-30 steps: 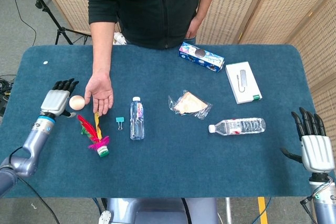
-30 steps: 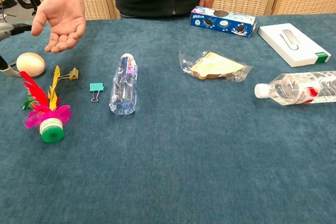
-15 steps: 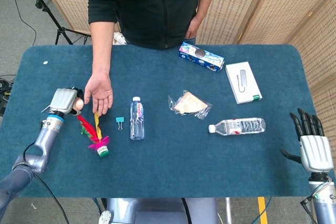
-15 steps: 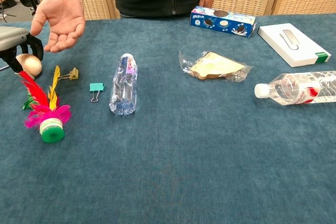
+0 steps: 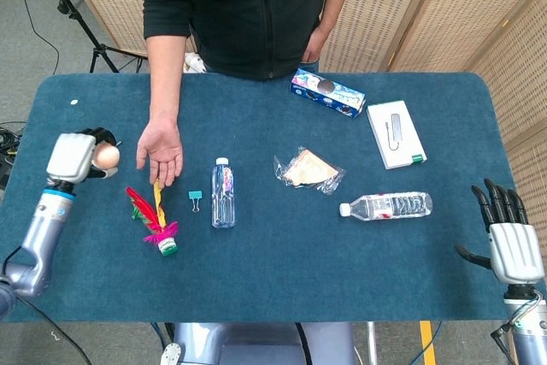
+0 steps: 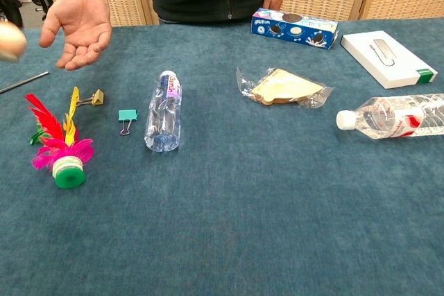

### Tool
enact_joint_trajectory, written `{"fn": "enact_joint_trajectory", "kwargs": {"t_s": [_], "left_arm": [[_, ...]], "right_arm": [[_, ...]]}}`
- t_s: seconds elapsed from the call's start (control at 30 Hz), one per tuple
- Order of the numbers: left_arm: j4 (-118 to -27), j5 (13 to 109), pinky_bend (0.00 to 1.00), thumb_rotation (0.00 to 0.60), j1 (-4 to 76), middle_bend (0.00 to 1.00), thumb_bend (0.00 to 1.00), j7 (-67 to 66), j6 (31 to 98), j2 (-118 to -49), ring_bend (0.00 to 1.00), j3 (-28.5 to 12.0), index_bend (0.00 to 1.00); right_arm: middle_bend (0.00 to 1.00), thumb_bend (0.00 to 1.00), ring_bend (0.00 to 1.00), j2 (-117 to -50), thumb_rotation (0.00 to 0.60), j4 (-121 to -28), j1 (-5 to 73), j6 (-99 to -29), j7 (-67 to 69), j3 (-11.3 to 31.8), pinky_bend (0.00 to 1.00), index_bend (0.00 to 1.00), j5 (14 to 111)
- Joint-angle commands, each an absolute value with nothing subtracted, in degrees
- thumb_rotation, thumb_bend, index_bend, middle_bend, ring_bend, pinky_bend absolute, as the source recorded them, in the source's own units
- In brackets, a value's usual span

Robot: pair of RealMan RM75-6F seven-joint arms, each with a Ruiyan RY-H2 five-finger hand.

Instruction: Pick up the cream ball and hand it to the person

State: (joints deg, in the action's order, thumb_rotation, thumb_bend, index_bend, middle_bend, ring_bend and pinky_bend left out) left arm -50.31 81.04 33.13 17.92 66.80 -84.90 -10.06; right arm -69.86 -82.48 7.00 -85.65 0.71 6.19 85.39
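The cream ball is lifted off the table in my left hand, whose fingers wrap it at the table's left side. In the chest view the ball shows blurred at the left edge. The person's open palm waits just right of the ball, a short gap away; the chest view shows that palm raised and turned up. My right hand hovers open above the table's near right corner, fingers spread, holding nothing.
A feather shuttlecock, a gold clip and a teal binder clip lie near the palm. Farther right are a small bottle, a wrapped sandwich, a cookie box, a white box and a larger bottle.
My left hand closed over the ball, then lifted it off the table and drew back to the left. The person's palm and my right hand stayed put.
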Motion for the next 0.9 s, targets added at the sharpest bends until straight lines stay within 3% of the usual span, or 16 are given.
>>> {"fn": "enact_joint_trajectory", "kwargs": {"t_s": [0.03, 0.33, 0.5, 0.8, 0.83, 0.9], "left_arm": [[-62.0, 83.6, 0.58, 0.600, 27.5, 0.62, 0.18, 22.4, 79.3, -75.5, 0.52, -12.0, 0.68], [-70.6, 88.5, 0.58, 0.600, 28.2, 0.62, 0.16, 16.3, 82.0, -71.4, 0.52, -11.0, 0.68], [-69.9, 90.5, 0.58, 0.600, 33.6, 0.62, 0.15, 9.4, 74.2, -75.7, 0.52, -9.3, 0.68], [-59.8, 91.7, 0.58, 0.600, 37.3, 0.62, 0.13, 4.9, 73.6, -86.7, 0.52, -8.8, 0.68], [-59.6, 91.4, 0.58, 0.600, 37.3, 0.60, 0.12, 4.1, 73.5, -87.0, 0.51, -8.9, 0.68], [-59.6, 90.5, 0.46, 0.600, 37.3, 0.43, 0.06, 2.5, 72.9, -87.2, 0.38, -8.8, 0.60]], "right_arm": [[0.00, 0.00, 0.00, -69.6, 0.600, -82.7, 6.9, -85.6, 1.1, 6.1, 0.03, 0.00, 85.5], [0.00, 0.00, 0.00, -69.1, 0.600, -83.5, 6.9, -86.0, 1.4, 5.9, 0.03, 0.00, 86.1], [0.00, 0.00, 0.00, -69.2, 0.600, -83.4, 7.0, -85.6, 1.0, 5.9, 0.03, 0.00, 85.7], [0.00, 0.00, 0.00, -69.1, 0.600, -83.1, 6.9, -85.0, 1.4, 6.3, 0.03, 0.00, 84.6], [0.00, 0.00, 0.00, -69.1, 0.600, -83.0, 6.9, -85.0, 1.4, 6.3, 0.03, 0.00, 84.5], [0.00, 0.00, 0.00, -69.1, 0.600, -83.0, 6.9, -85.0, 1.5, 6.3, 0.03, 0.00, 84.4]]}}
